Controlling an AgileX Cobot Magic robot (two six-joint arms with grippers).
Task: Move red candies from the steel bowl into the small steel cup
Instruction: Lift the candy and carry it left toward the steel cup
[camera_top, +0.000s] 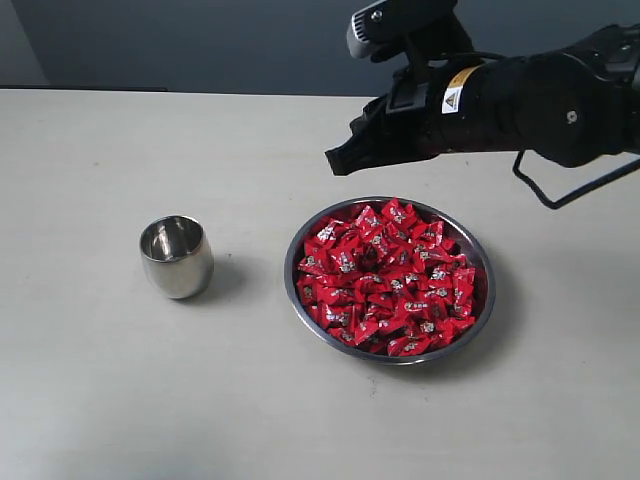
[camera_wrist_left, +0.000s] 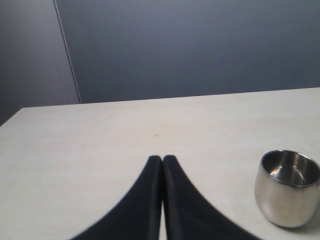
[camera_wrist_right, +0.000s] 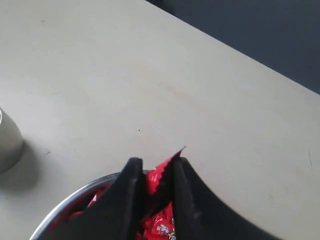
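The steel bowl (camera_top: 296, 246) sits right of centre on the table, heaped with red candies (camera_top: 390, 278). The small steel cup (camera_top: 176, 256) stands upright to its left, apart from it, and looks empty inside. My right gripper (camera_top: 340, 160) hangs above the bowl's far rim, shut on one red candy (camera_wrist_right: 161, 172) whose pinched end sticks out past the fingertips. In the right wrist view the bowl's rim (camera_wrist_right: 75, 196) and more candies (camera_wrist_right: 162, 225) lie below the fingers. My left gripper (camera_wrist_left: 162, 159) is shut with nothing in it, high over bare table beside the cup (camera_wrist_left: 286, 195).
The pale table (camera_top: 90, 400) runs to a far edge against a dark grey wall (camera_top: 200, 40). The right arm's black body (camera_top: 540, 95) reaches in from the upper right above the bowl. The left arm does not show in the exterior view.
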